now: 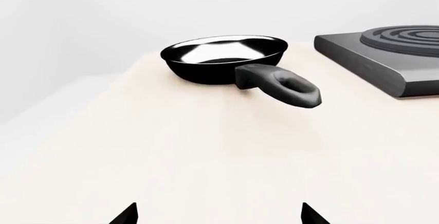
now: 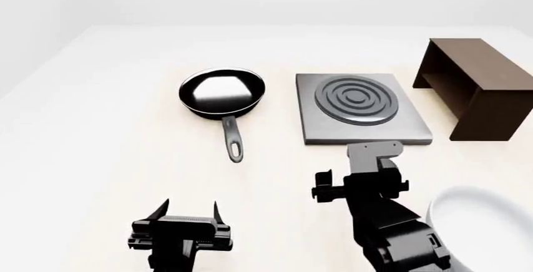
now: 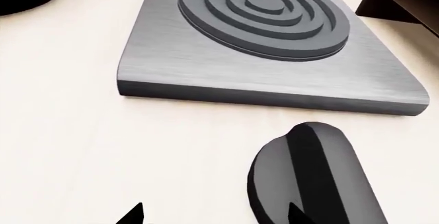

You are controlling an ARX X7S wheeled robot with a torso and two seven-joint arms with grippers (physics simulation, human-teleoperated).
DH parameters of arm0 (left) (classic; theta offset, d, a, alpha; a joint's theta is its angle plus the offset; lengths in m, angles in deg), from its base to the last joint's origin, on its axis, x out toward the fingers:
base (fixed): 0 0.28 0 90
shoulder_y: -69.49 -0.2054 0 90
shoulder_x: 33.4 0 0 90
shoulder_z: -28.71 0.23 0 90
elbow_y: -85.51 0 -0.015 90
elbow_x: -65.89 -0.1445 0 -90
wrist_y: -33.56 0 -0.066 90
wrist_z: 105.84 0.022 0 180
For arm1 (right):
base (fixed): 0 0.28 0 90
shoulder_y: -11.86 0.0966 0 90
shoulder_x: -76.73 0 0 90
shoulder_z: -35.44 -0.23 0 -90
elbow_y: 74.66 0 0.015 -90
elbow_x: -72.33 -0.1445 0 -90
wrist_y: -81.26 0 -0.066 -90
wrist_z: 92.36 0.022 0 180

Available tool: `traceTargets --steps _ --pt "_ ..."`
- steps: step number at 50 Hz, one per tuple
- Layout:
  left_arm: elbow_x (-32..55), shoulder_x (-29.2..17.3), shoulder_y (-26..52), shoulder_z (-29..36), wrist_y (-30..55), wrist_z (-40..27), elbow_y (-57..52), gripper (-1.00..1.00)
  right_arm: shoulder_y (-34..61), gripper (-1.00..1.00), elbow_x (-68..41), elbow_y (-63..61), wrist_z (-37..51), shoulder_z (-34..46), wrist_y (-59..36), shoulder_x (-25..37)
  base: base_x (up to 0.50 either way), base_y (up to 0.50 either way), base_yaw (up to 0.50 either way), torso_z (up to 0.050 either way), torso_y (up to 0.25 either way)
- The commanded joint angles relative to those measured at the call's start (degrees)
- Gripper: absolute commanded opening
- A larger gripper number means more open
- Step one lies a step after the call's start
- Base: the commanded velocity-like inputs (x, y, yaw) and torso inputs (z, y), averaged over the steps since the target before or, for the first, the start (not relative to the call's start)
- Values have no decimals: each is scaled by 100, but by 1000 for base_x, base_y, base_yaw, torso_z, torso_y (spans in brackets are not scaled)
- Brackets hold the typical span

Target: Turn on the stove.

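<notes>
The stove is a flat grey hotplate (image 2: 364,106) with a ring burner, right of centre in the head view, and it also shows in the right wrist view (image 3: 268,54). Its separate black ridged knob (image 3: 309,178) lies on the table just in front of the hotplate; in the head view my right arm hides it. My right gripper (image 3: 214,216) is open, low over the table, with one fingertip (image 3: 296,215) over the knob and the other on the bare table beside it. My left gripper (image 2: 190,209) is open and empty, well short of the pan.
A black frying pan (image 2: 222,92) sits left of the hotplate, handle (image 2: 232,140) toward me; it also shows in the left wrist view (image 1: 223,57). A dark brown box-like shelf (image 2: 470,85) stands at the right. A white round dish (image 2: 487,222) is at the near right.
</notes>
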Motion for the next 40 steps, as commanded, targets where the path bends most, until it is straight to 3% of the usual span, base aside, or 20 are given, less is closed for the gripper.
traceTargets --steps 1,40 --pt "-4 3 14 21 -13 -15 39 100 56 100 -10 157 -44 -11 94 15 0 0 0 0 0" --pt "13 8 43 84 -60 -54 125 100 333 100 55 912 -18 -128 376 126 0 0 0 0 0"
